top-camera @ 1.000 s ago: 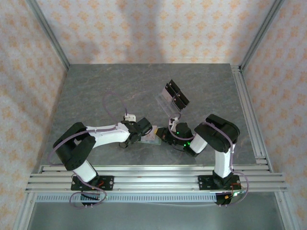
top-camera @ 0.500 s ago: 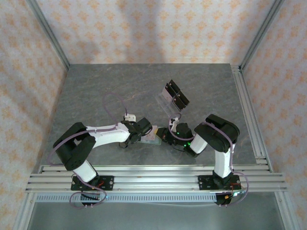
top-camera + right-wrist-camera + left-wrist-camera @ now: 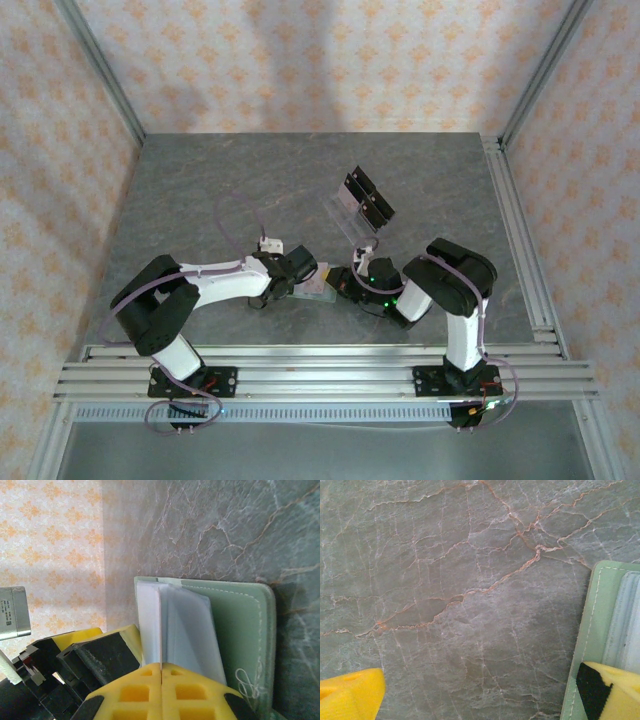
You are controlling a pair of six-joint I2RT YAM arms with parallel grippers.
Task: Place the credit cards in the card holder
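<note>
Pinching one clear plastic sleeve of one card holder (image 3: 240, 630), right tool (image 3: 161, 672); left tool (image 3: 480, 694) spread wide

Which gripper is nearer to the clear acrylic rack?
Right. The right gripper is just below the clear acrylic rack in the top view; the left gripper lies further to the left, beside it.

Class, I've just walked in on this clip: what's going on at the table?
Both arms meet over the open green card holder near the front of the table. The right gripper, jaws shut, grips a clear plastic sleeve of the holder. The left gripper, jaws wide open, has one fingertip on the holder's edge.
</note>
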